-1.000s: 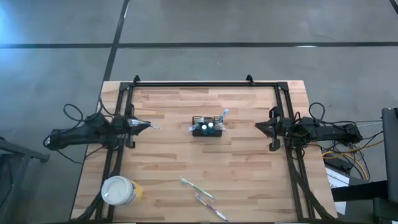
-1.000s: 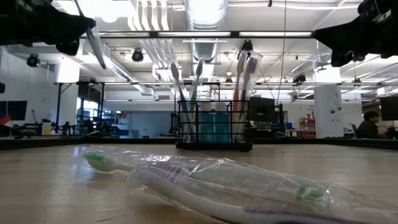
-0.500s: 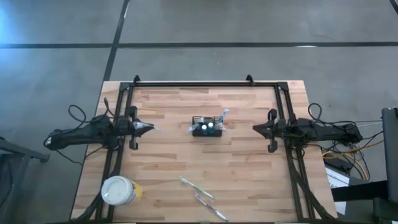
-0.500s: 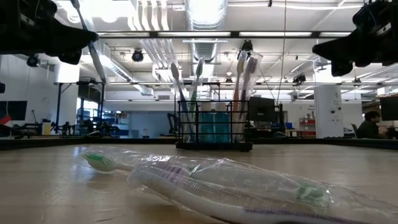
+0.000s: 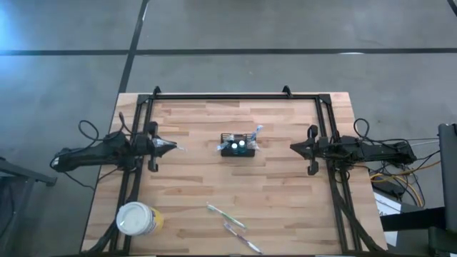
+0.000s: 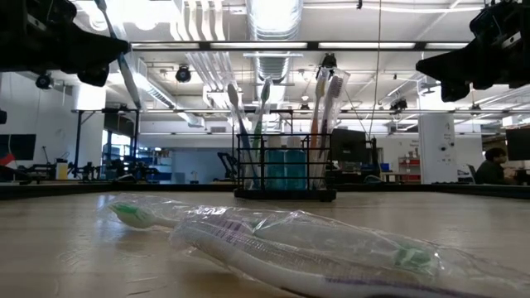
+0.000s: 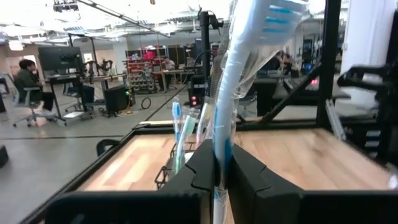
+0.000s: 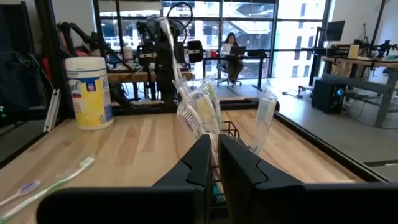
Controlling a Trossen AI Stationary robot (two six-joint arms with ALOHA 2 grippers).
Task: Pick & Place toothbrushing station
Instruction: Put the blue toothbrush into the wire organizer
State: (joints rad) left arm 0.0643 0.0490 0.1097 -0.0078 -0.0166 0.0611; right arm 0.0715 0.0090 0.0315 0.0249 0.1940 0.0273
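Observation:
The toothbrushing station, a small black slatted holder, stands on the middle of the wooden table with several toothbrushes upright in it; the low view shows it too. My left gripper hovers level to the station's left, shut on a plastic-wrapped blue-and-white toothbrush. My right gripper hovers level to the station's right, shut on nothing. My left gripper pinches the wrapped toothbrush's handle between its two fingers. The fingers come level from the table's left side and lie across the brush. The brush stands tilted, its head up, lifted clear of the table.
Two wrapped toothbrushes lie near the table's front edge, close before the low camera. A round wipes canister with a white lid and a yellow label stands at the front left. A black frame runs around the table's far and side edges.
My right gripper has tipped its fingers down a little and now points level. The station and the loose toothbrushes have not moved.

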